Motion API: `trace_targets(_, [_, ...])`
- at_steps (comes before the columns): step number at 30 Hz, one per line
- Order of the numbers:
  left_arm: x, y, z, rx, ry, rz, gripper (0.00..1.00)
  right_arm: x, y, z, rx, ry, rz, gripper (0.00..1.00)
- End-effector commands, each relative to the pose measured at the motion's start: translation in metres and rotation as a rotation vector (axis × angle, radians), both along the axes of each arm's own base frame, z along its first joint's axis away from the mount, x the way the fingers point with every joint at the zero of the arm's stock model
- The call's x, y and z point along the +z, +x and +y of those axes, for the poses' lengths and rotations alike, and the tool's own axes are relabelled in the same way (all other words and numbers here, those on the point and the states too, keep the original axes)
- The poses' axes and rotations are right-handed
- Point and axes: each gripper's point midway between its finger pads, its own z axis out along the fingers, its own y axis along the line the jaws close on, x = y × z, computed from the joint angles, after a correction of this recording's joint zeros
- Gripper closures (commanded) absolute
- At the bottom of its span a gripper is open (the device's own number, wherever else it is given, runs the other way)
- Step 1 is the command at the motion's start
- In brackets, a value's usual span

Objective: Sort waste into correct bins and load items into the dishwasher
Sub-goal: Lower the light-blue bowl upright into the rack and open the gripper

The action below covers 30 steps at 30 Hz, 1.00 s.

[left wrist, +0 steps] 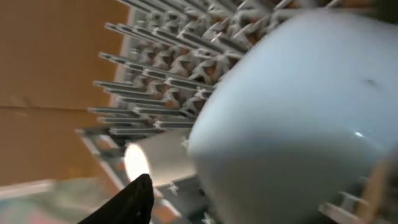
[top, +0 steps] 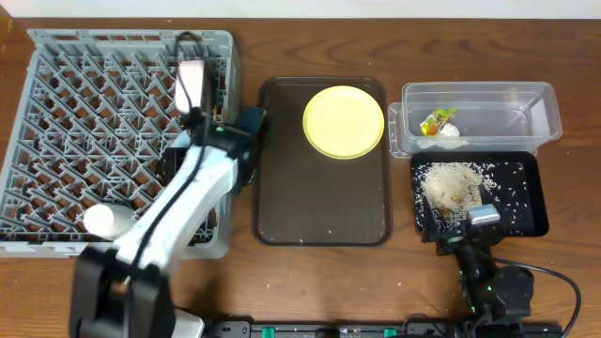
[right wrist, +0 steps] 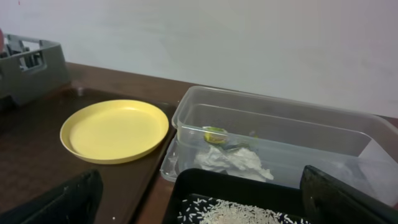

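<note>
The left gripper (top: 193, 105) is opening on a pale blue cup (top: 190, 80), though the blurred wrist view leaves the grip itself unclear. The cup hangs over the dish rack (top: 56, 113), toward its 3 o'clock edge. A white cup (top: 106, 221) lies at the rack's 7 o'clock corner. The right gripper (right wrist: 200, 186) has its fingers spread wide above the black bin (top: 526, 188), which holds rice (top: 451, 183). At that bin's 12 o'clock sits the clear bin (top: 526, 103), holding a wrapper (top: 437, 120) and a tissue (top: 449, 134). The yellow plate (top: 344, 121) rests on the brown tray (top: 282, 188), at its 1 o'clock.
</note>
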Motion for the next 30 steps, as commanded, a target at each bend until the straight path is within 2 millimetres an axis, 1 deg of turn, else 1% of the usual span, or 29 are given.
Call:
trace_targets(1, [0.025,-0.002,-0.024,-0.005,-0.247,-0.127,0.41,-0.001,0.0,-0.002,-0.009,-0.009,-0.003,0.01])
trace_targets(4, [0.046,-0.001,-0.027,-0.022,-0.312,-0.229,0.38,-0.001,0.0,-0.002,-0.009,-0.009,-0.003,0.01])
trace_targets(7, [0.06,0.006,-0.028,-0.053,-0.338,-0.299,0.37,-0.001,0.0,-0.002,-0.009,-0.009,-0.003,0.01])
trace_targets(9, [0.065,0.012,-0.028,-0.055,-0.35,-0.333,0.37,-0.001,0.0,-0.002,-0.009,-0.009,-0.003,0.01])
trace_targets(11, [0.064,0.019,-0.031,-0.079,-0.362,-0.336,0.38,-0.001,0.0,-0.002,-0.009,-0.009,-0.003,0.01])
trace_targets(13, [0.067,0.031,-0.032,-0.104,-0.358,-0.36,0.38,-0.001,0.0,-0.002,-0.009,-0.009,-0.003,0.01])
trace_targets(14, [0.071,0.04,-0.033,-0.127,-0.354,-0.381,0.38,-0.001,0.0,-0.002,-0.009,-0.009,-0.003,0.01])
trace_targets(16, [0.082,0.06,-0.04,-0.197,-0.362,-0.438,0.38,-0.001,0.0,-0.002,-0.009,-0.009,-0.003,0.01])
trace_targets(17, [0.092,0.078,-0.048,-0.274,-0.371,-0.479,0.39,-0.001,0.0,-0.002,-0.009,-0.009,-0.003,0.01])
trace_targets(19, [0.1,0.096,-0.048,-0.311,-0.358,-0.53,0.39,-0.001,0.0,-0.002,-0.009,-0.009,-0.003,0.01])
trace_targets(20, [0.101,0.103,-0.047,-0.315,-0.351,-0.547,0.4,-0.001,0.0,-0.002,-0.009,-0.009,-0.003,0.01])
trace_targets(22, [0.095,0.119,-0.042,-0.311,-0.331,-0.555,0.4,-0.001,0.0,-0.002,-0.009,-0.009,-0.003,0.01])
trace_targets(23, [0.088,0.127,-0.037,-0.307,-0.318,-0.548,0.4,-0.001,0.0,-0.002,-0.009,-0.009,-0.003,0.01])
trace_targets(24, [0.082,0.133,-0.033,-0.306,-0.304,-0.539,0.43,-0.001,0.0,-0.002,-0.009,-0.009,-0.003,0.01])
trace_targets(25, [0.069,0.145,-0.022,-0.293,-0.28,-0.521,0.48,-0.001,0.0,-0.002,-0.009,-0.009,-0.003,0.01])
trace_targets(26, [0.062,0.152,-0.015,-0.273,-0.276,-0.524,0.5,-0.001,0.0,-0.002,-0.009,-0.009,-0.003,0.01])
trace_targets(28, [0.052,0.161,-0.003,-0.243,-0.271,-0.529,0.5,-0.001,0.0,-0.002,-0.009,-0.009,-0.003,0.01])
trace_targets(30, [0.041,0.167,0.004,-0.225,-0.269,-0.521,0.5,-0.001,0.0,-0.002,-0.009,-0.009,-0.003,0.01])
